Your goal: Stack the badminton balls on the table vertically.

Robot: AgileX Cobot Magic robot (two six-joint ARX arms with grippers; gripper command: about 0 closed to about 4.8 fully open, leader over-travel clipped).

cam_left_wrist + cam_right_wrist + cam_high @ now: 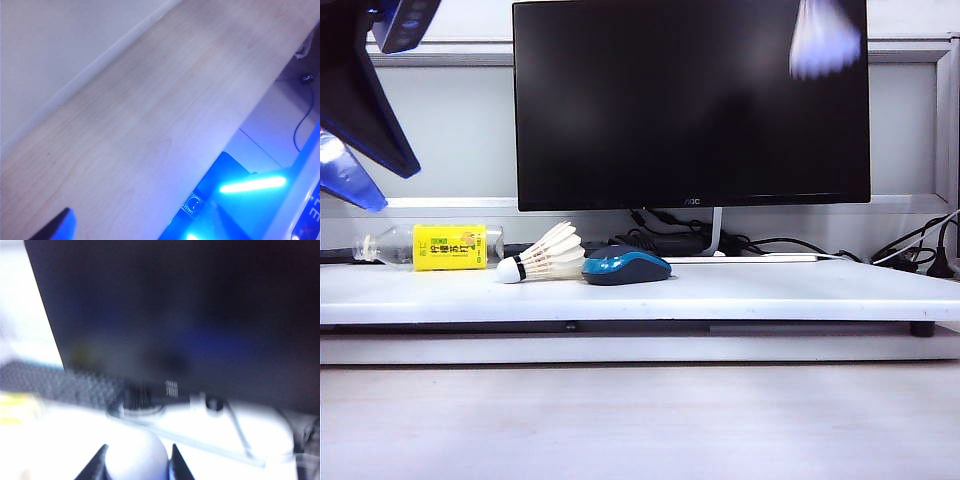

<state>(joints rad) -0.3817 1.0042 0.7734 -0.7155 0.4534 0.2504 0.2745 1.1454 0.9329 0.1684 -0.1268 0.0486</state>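
On the white worktop [740, 290], before a dark monitor [690, 100], we see one shuttlecock [542, 260] lying on its side, feathers touching a blue-and-black mouse [626, 267], with a yellow-labelled bottle [435, 246] behind. The second shuttlecock [823, 38] shows blurred, high in front of the screen. Our right tool [137, 462] pinches its white cork [136, 459]. Our left tool [350, 172] hangs high at the left; it is mostly open.
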